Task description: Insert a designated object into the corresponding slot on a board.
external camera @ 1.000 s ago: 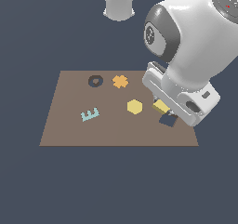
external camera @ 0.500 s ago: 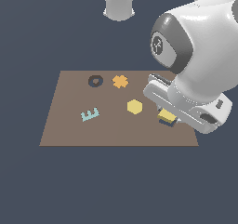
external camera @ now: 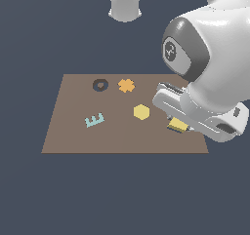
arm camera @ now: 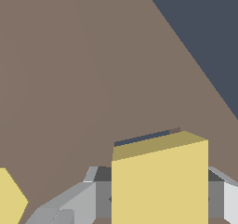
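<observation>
- The claw (arm camera: 158,197) pinched the small flat yellow square block (arm camera: 159,181), one grey finger (arm camera: 69,202) on each opposite side face. In the wrist view the block filled the gap between the fingers.
- The block was held low over the large flat brown rectangular board (external camera: 88,136), near the board's corner at the exterior view's near right. This placement suited lowering it into the slot.
- Only a thin dark sliver of the dark square slot (arm camera: 142,138) showed just past the block's far edge in the wrist view. The block therefore appeared to sit almost directly over the hole, or partly in it; the pictures did not settle which.
- The arm's bulky white wrist hid only part of the block in the exterior view, where its yellow top (external camera: 177,125) was visible.
- The flat yellow hexagon piece (external camera: 141,112) lay near the block. The orange cross-shaped piece (external camera: 126,85), the dark ring (external camera: 100,85) and the pale teal E-shaped piece (external camera: 94,120) lay well apart from it.
- The board rested flat on a plain dark blue-grey tabletop (external camera: 122,195). A pale grey robot base (external camera: 125,2) stood beyond the board's far edge.
</observation>
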Available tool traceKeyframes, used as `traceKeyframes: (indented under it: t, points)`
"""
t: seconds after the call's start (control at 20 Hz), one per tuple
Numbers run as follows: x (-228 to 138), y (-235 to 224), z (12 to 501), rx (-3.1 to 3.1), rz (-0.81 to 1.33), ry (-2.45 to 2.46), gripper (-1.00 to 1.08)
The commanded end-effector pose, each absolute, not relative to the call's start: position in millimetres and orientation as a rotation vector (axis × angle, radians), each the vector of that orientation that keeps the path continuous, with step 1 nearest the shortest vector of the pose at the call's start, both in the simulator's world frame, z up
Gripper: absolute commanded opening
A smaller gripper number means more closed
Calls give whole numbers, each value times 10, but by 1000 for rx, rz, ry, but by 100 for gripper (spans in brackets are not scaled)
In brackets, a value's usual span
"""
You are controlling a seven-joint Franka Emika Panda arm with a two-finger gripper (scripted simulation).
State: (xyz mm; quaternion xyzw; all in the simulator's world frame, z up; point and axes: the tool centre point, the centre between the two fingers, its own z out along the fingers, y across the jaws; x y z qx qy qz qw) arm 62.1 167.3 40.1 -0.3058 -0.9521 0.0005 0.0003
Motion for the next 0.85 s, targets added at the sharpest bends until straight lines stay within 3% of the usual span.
traceKeyframes:
  t: [0.0, 0.3, 0.35, 0.8]
  points:
    - [622, 1671, 398, -961, 1, -2991, -100]
    - [628, 1678, 304, -954, 1, -2994, -100]
    - [628, 1678, 304, -954, 1, -2994, 100]
    - [628, 1678, 304, -954, 1, -2994, 100]
